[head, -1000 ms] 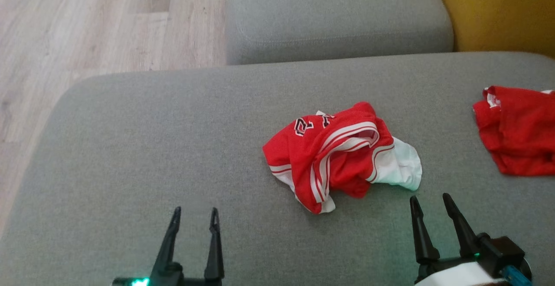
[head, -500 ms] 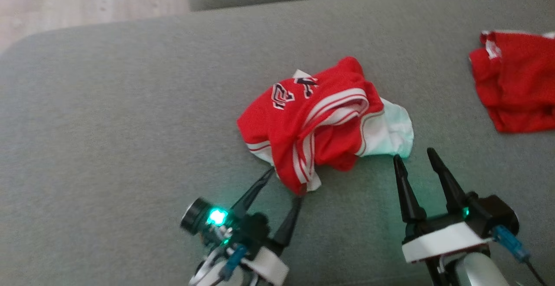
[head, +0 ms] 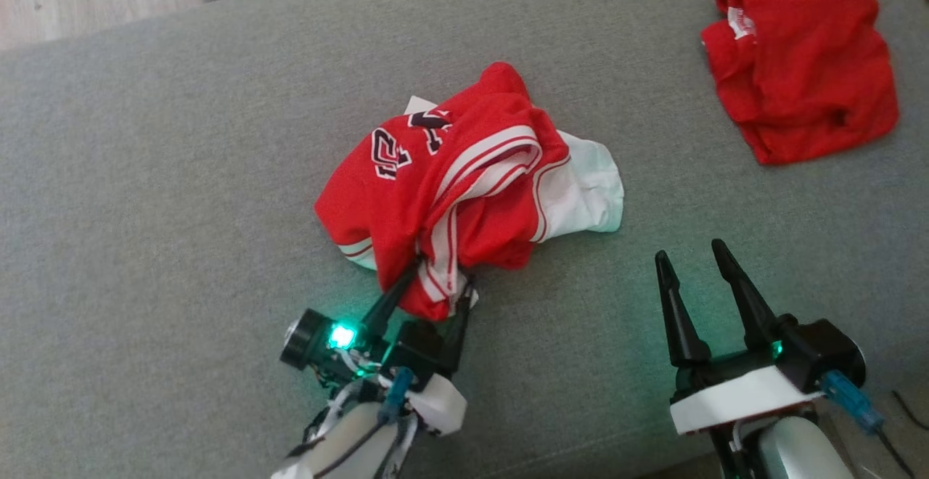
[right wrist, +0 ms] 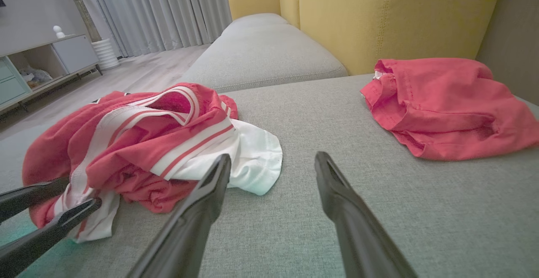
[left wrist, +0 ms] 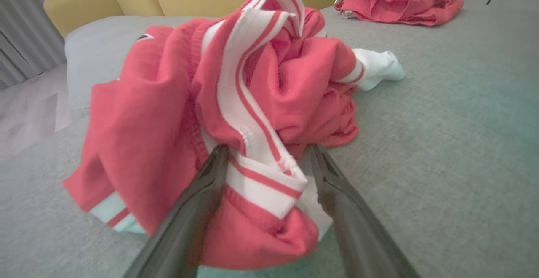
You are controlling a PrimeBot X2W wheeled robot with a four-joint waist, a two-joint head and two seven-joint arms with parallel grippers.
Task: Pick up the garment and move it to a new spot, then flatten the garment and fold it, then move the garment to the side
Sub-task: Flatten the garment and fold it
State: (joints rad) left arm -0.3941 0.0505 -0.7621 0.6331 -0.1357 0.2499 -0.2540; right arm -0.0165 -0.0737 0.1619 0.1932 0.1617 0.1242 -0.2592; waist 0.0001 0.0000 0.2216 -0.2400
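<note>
Crumpled red garment [head: 464, 174] with white striped trim on coarse-woven grey cushion [head: 181, 196]

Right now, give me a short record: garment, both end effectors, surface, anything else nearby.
garment: crumpled red-and-white jersey, lying on the cushion
surface: grey cushion
left end effector: open, fingers either side of the jersey's near striped hem
right end effector: open, over bare cushion, apart from the jersey
other: red shirt at far right, apart from the jersey
</note>
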